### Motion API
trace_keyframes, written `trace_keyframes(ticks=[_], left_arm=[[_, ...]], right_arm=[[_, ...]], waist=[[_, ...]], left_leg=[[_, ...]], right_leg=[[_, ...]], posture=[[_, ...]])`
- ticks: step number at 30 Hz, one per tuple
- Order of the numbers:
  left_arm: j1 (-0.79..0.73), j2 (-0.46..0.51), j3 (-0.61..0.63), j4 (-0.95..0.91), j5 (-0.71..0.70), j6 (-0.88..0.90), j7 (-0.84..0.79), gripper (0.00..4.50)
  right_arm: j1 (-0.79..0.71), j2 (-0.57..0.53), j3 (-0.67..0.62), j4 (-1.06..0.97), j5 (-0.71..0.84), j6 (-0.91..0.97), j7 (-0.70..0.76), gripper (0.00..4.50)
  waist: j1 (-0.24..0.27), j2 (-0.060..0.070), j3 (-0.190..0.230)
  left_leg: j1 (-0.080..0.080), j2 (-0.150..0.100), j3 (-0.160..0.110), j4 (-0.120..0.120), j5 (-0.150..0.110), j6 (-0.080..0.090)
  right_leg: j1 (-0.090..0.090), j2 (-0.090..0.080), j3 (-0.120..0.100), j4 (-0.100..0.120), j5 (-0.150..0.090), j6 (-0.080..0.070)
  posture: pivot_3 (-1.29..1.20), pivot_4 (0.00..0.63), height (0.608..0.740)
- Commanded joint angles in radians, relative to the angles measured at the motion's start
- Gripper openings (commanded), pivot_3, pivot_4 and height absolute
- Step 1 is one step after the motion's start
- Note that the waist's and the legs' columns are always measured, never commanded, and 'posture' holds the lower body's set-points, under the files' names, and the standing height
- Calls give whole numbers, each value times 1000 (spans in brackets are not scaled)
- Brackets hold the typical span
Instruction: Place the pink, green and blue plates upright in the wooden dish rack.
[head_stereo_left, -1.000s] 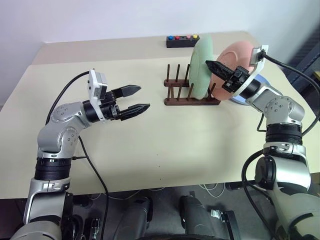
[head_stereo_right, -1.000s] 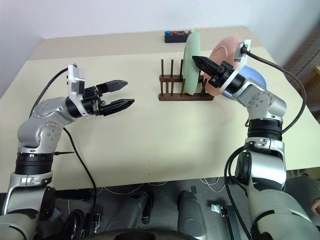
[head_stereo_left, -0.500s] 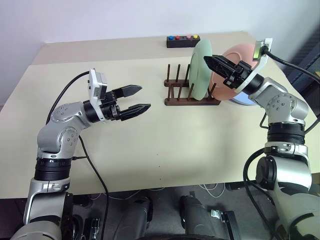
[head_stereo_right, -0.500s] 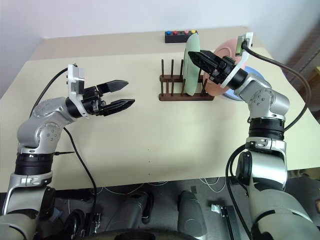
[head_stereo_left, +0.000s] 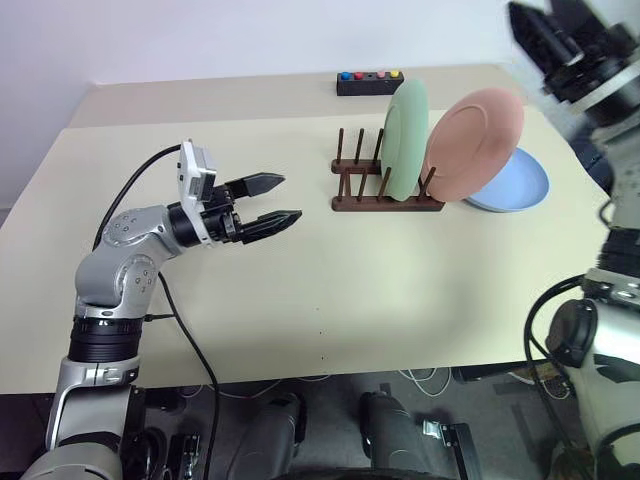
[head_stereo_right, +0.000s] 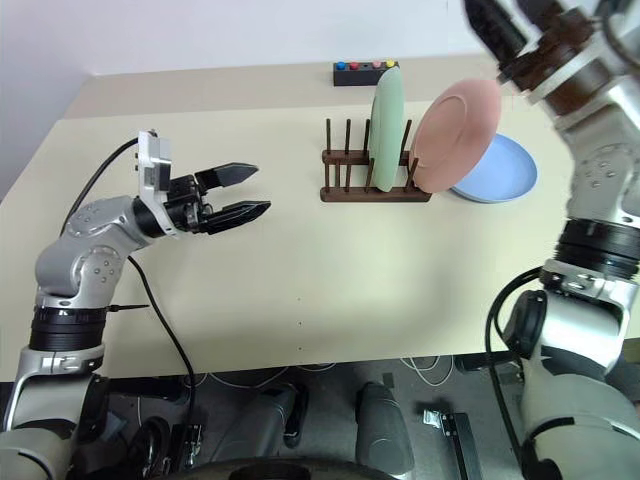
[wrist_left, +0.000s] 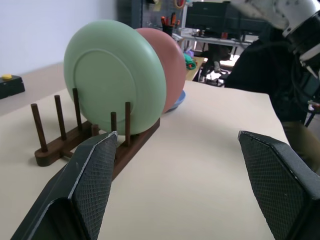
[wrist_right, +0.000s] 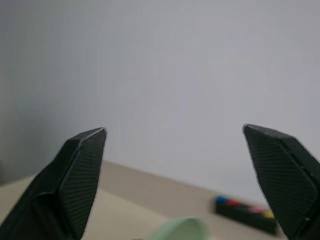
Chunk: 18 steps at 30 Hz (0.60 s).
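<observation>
Green plate (head_stereo_left: 404, 138) upright in wooden dish rack (head_stereo_left: 385, 185) nr desk's far edge; pink plate (head_stereo_left: 472, 145) leans at rack's right end, blue plate (head_stereo_left: 512, 183) flat behind it. Left gripper (head_stereo_left: 285, 199) & right gripper (head_stereo_right: 489, 22): fingers spread, holding nothing

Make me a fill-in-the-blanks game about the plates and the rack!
1. The green plate stands upright in the wooden ___.
2. The plate lying flat on the table is ___.
3. The pink plate stands between the green plate and the ___ plate.

Missing words: rack; blue; blue
</observation>
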<state>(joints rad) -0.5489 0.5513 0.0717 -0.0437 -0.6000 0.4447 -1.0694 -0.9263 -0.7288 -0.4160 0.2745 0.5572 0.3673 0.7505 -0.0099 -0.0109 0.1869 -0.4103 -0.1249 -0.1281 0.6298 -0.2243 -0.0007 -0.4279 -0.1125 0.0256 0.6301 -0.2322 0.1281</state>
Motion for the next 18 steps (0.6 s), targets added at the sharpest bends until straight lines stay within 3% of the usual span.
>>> trace_keyframes(ticks=[1, 3, 8, 10, 18], left_arm=[[-9, 27, -75, -30, 71, -16, -14, 3987], [-10, 28, -111, -37, 55, 53, -23, 3987], [-12, -80, -156, -60, 68, 65, 72, 3987], [-17, -121, -171, -76, 80, 64, 107, 3987], [-10, -233, -230, -121, 146, 70, 241, 3987]], right_arm=[[91, -111, 28, 38, -149, -120, 2, 4473], [173, -189, 95, 58, -263, -213, 34, 4473], [253, -287, 126, 110, -297, -141, 91, 4473], [325, -319, 198, 123, -388, -163, 102, 4473], [353, -258, 260, 164, -378, -121, 184, 4473]], waist=[[0, 0, 0], [-2, 0, 0], [-10, 4, 1], [-5, 4, 1], [-2, 3, 0]], left_leg=[[0, 0, 0, 0, 0, 0], [0, 0, 1, 0, 0, 0], [1, 0, 2, 0, 0, 0], [1, 1, 2, 0, 0, 0], [1, 1, 4, 1, 0, 0]], right_leg=[[0, 0, 0, 0, 0, 0], [0, 0, 0, 0, 0, 0], [0, 0, 2, 1, 0, 0], [0, 0, 2, 1, 0, 0], [1, 0, 3, 1, 0, 0]], posture=[[0, 150, 740], [0, 150, 740], [0, 150, 740], [0, 150, 740], [0, 150, 740]])
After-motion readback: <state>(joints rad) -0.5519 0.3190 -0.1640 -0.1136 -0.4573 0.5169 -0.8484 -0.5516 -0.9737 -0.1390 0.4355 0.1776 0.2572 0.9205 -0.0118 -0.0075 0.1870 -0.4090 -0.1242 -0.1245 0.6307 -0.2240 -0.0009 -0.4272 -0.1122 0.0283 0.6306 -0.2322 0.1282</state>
